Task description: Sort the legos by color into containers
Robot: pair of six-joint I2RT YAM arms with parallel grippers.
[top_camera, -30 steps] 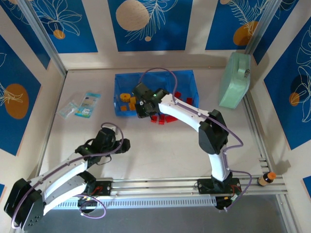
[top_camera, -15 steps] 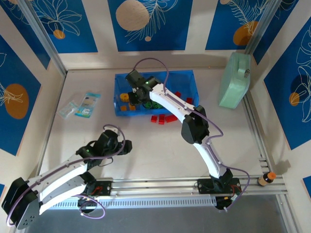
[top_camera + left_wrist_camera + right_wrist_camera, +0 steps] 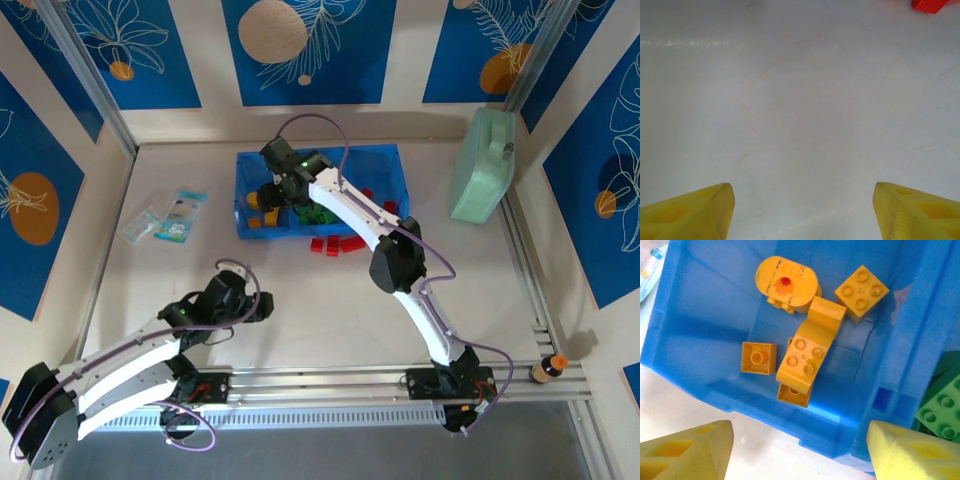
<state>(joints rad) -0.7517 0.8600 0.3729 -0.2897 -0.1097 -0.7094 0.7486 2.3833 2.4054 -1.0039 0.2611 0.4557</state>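
Overhead, red legos (image 3: 335, 245) outside tray (image 3: 380, 160); right wrist, yellow legos (image 3: 802, 357) inside

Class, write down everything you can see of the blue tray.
The blue tray is a rectangular box of translucent blue plastic, split by dividers, lying flat on the table toward its far side. Its left compartment holds yellow bricks, the next green bricks, the right end red bricks. The open right hand hovers over its left near wall.
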